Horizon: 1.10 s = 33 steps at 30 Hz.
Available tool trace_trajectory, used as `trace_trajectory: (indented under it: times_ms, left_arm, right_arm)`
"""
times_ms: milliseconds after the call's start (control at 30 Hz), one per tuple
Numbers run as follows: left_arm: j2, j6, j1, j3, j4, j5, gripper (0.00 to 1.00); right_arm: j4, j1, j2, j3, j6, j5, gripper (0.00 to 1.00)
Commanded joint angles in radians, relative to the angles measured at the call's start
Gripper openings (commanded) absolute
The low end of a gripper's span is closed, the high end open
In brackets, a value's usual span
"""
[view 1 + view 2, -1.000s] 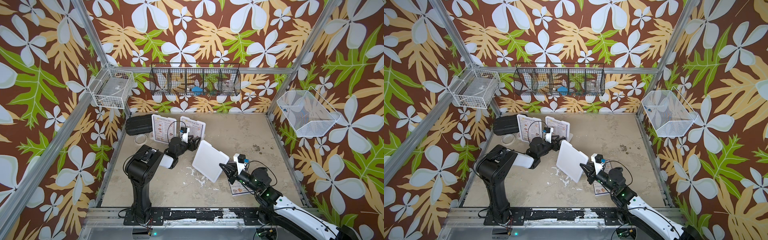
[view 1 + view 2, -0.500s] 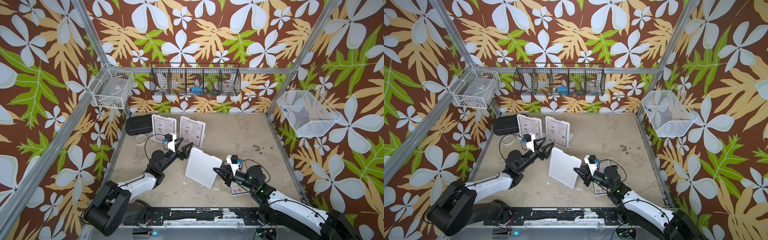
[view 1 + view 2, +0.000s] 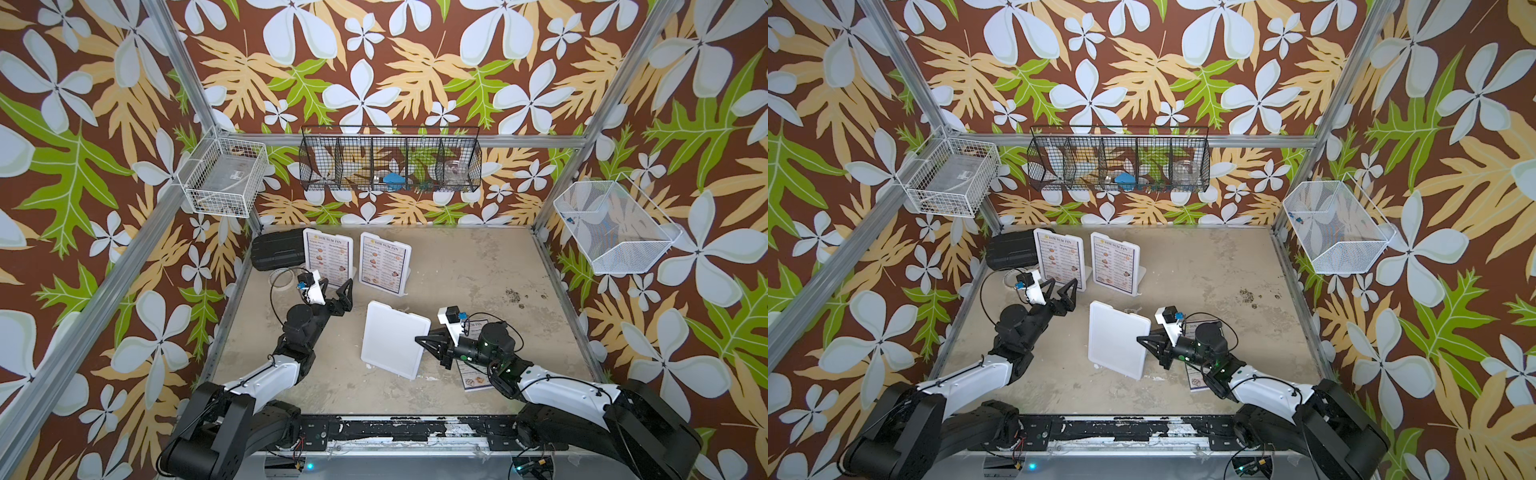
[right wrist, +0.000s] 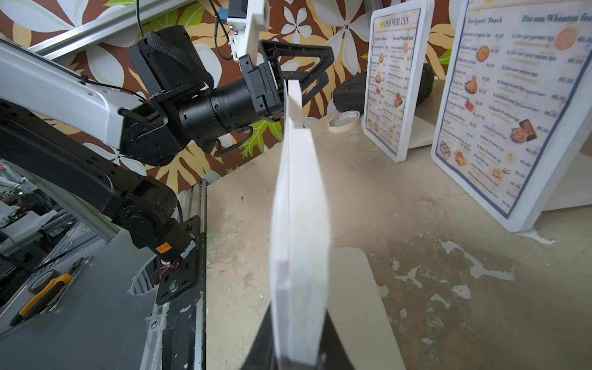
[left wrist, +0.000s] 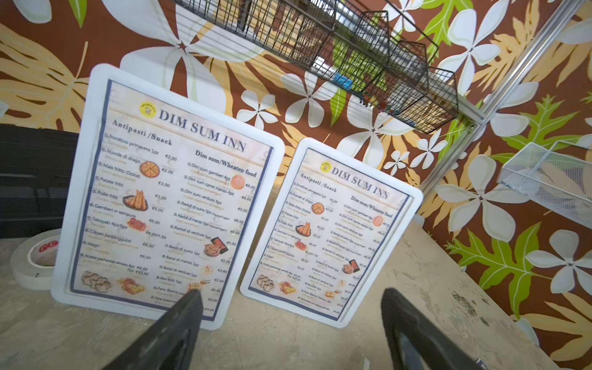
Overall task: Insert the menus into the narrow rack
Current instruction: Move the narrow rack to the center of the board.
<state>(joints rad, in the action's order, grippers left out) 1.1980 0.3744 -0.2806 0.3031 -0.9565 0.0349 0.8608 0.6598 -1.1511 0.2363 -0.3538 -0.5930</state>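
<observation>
Two glossy white "DIM SUM INN" menus stand upright at the back left of your beige desk; a third menu lies flat under your right arm. Right fingers clench the plain white rounded panel; left fingers gape, empty.

Robot test cell in a laboratory. Aluminium frame posts carry walls of flowered wallpaper; two robot arms are mounted on a rail at the front of a scuffed bench where two menus stand; wire baskets hang on the walls; a yellow-handled tool lies on the metal plate outside
</observation>
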Motion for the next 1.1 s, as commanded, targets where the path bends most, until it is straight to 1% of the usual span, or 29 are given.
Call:
trace_trajectory:
  times_ms: [0,167,200,267,367,433,600,833,1067]
  left_arm:
    - [0.055,0.022,0.015,0.025,-0.039,0.030,0.89]
    - [0.138,0.044,0.043,0.058,-0.081,0.052,0.88]
    - [0.154,0.046,0.050,0.065,-0.088,0.055,0.88]
    - [0.183,0.051,0.063,0.081,-0.100,0.069,0.88]
    - [0.223,0.057,0.074,0.104,-0.114,0.082,0.87]
    - [0.251,0.060,0.074,0.125,-0.118,0.084,0.87]
    - [0.341,0.073,0.074,0.184,-0.148,0.165,0.84]
    - [0.467,0.099,0.074,0.280,-0.174,0.225,0.81]
    - [0.575,0.113,0.074,0.382,-0.175,0.256,0.80]
  right_arm:
    - [0.069,0.001,-0.033,0.013,0.030,0.049,0.21]
    - [0.069,-0.002,-0.071,0.020,0.042,0.101,0.28]
    - [0.067,-0.006,-0.072,0.020,0.044,0.113,0.31]
    - [0.067,-0.019,-0.068,0.018,0.038,0.127,0.35]
    - [0.074,-0.044,-0.054,0.007,0.027,0.128,0.39]
    - [0.063,-0.048,-0.034,0.005,0.027,0.144,0.44]
    - [0.049,-0.048,0.000,0.011,0.023,0.142,0.54]
    - [0.004,-0.048,0.055,0.020,0.022,0.184,0.58]
    - [-0.074,-0.048,0.194,-0.002,0.016,0.299,0.63]
